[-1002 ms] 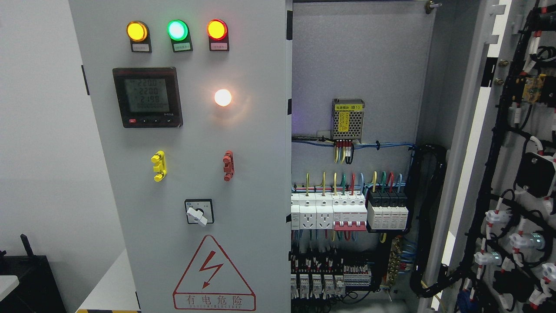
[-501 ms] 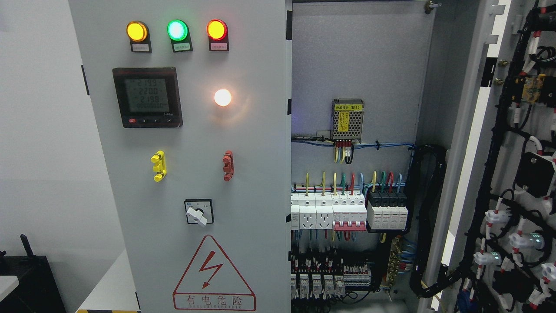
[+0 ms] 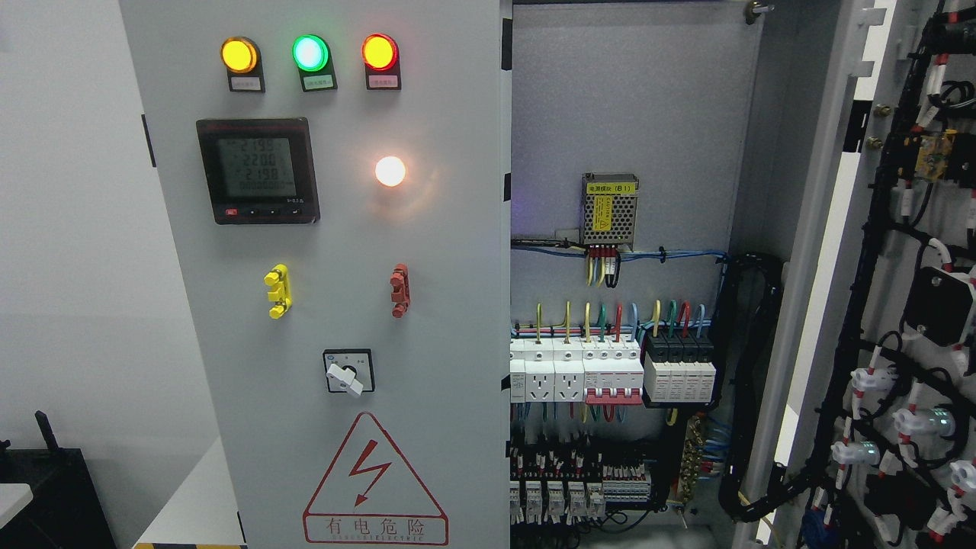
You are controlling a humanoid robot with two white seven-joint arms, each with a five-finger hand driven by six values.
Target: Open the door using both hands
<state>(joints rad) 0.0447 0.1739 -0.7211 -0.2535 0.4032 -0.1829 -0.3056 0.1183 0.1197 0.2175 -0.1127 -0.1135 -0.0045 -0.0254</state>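
Standing swung wide at the cabinet's right edge, the right door [image 3: 907, 305] exposes the wiring; the left door [image 3: 335, 305] stays shut. Neither hand is visible, so their state is unknown.

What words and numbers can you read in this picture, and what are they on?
"有电危险": red warning triangle on the left door.
"电源模块 (B1)": yellow label on the power supply inside the cabinet, only just readable.
"2200": middle row of the meter; its other rows are too blurred.
Tags under the three lamps, the print by the switch and the line under the warning words: too small to read.
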